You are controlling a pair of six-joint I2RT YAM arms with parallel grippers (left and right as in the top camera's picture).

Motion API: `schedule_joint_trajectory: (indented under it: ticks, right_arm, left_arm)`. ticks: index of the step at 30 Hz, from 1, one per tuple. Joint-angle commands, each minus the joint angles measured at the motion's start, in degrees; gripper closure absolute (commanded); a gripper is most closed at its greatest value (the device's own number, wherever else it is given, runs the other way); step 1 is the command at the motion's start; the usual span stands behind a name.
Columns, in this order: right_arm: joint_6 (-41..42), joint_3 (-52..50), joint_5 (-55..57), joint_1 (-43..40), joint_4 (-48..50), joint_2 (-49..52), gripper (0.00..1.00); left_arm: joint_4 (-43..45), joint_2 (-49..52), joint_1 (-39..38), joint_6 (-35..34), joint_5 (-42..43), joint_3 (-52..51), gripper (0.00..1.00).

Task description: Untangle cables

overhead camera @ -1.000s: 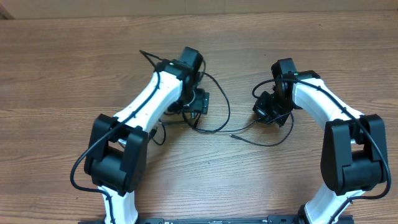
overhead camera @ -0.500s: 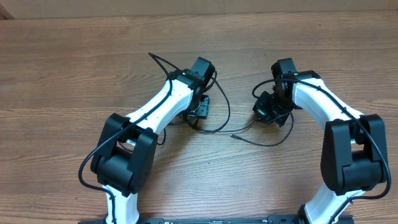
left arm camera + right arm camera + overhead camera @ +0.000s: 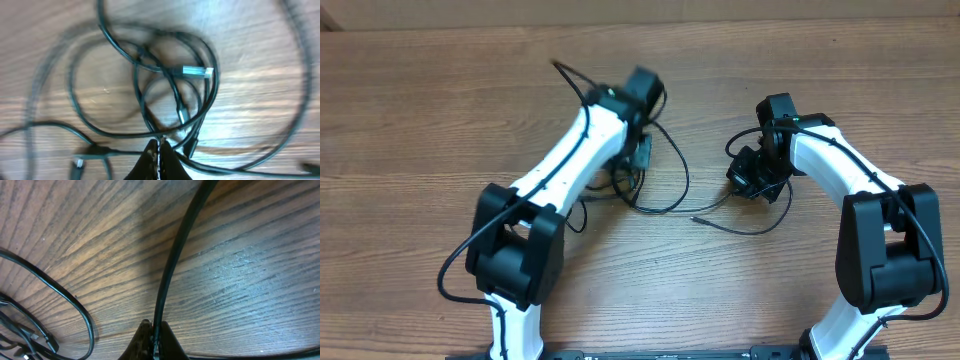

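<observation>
Thin black cables (image 3: 683, 175) lie in loose loops on the wooden table (image 3: 440, 110) between my two arms, with one free end (image 3: 695, 216) pointing left. In the left wrist view they cross in a blurred tangle around a silver plug (image 3: 197, 71). My left gripper (image 3: 159, 144) (image 3: 638, 158) is shut, its tips pinched together above where several strands cross. My right gripper (image 3: 156, 327) (image 3: 752, 178) is shut on one cable (image 3: 172, 265), which runs straight up out of its fingers.
Another black loop (image 3: 75, 305) curves across the wood left of the right gripper. A small light-tipped connector (image 3: 77, 162) lies left of the left gripper. Bare wooden table surrounds the cables on all sides.
My left gripper has closed above the tangle, and the left arm has swung toward the far side of the table. The right arm has not moved.
</observation>
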Motion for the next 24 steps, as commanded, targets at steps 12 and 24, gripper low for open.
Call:
schedule_joint_trajectory:
  ticks: [12, 24]
  right_arm:
    - [-0.4, 0.0, 1.0, 0.0, 0.1, -1.4, 0.96]
    - [-0.4, 0.0, 1.0, 0.0, 0.1, -1.4, 0.96]
  left_arm:
    - [-1.2, 0.1, 1.0, 4.1, 3.1, 0.7, 0.00]
    - [13.1, 0.1, -2.7, 4.3, 3.3, -13.7, 0.22]
